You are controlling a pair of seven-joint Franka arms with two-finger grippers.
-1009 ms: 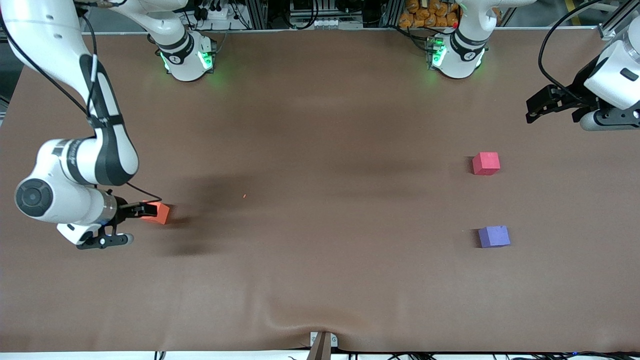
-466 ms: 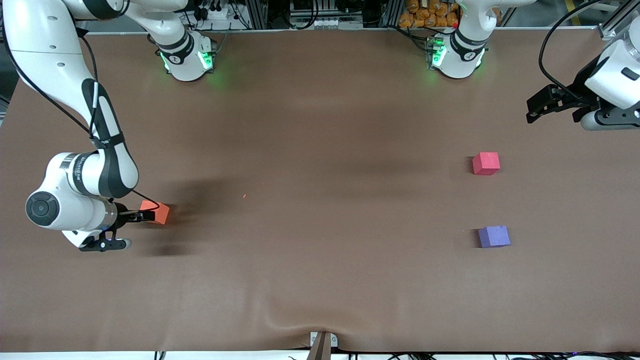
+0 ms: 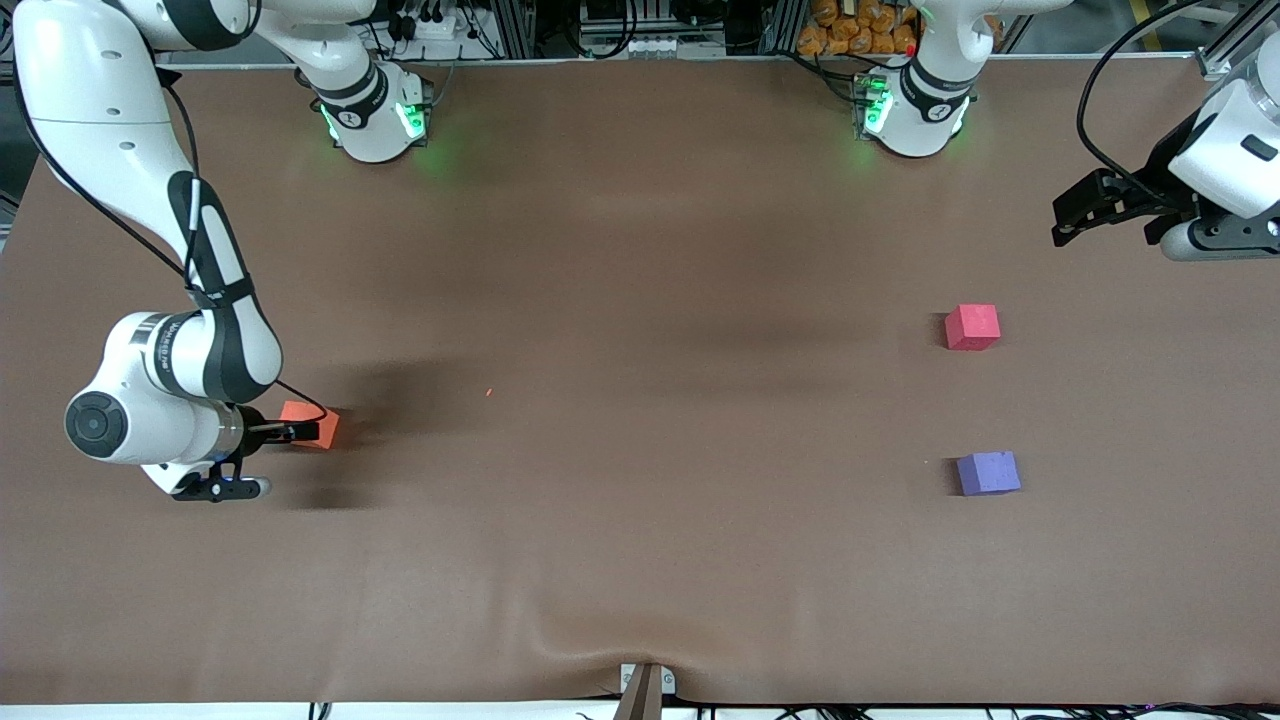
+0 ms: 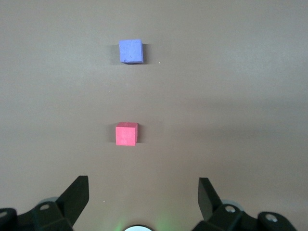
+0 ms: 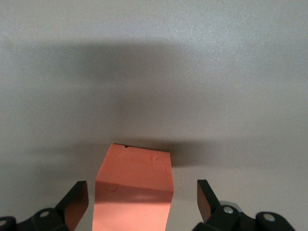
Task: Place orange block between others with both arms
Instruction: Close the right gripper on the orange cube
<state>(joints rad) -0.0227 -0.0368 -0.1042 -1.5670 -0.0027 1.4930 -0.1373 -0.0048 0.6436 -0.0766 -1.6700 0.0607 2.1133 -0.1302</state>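
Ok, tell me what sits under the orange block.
The orange block rests on the brown table, between the open right gripper fingers. Its underside is hidden, so nothing under it shows. The left gripper waits open, up over the table.

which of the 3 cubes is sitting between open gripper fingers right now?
The orange block, alone toward the right arm's end of the table, sits between the open right gripper fingers. The pinkish-red cube and purple-blue cube lie untouched below the left gripper.

Robotics lab: four bench-mounted arms (image 3: 150, 200), cable-strewn equipment racks (image 3: 600, 25).
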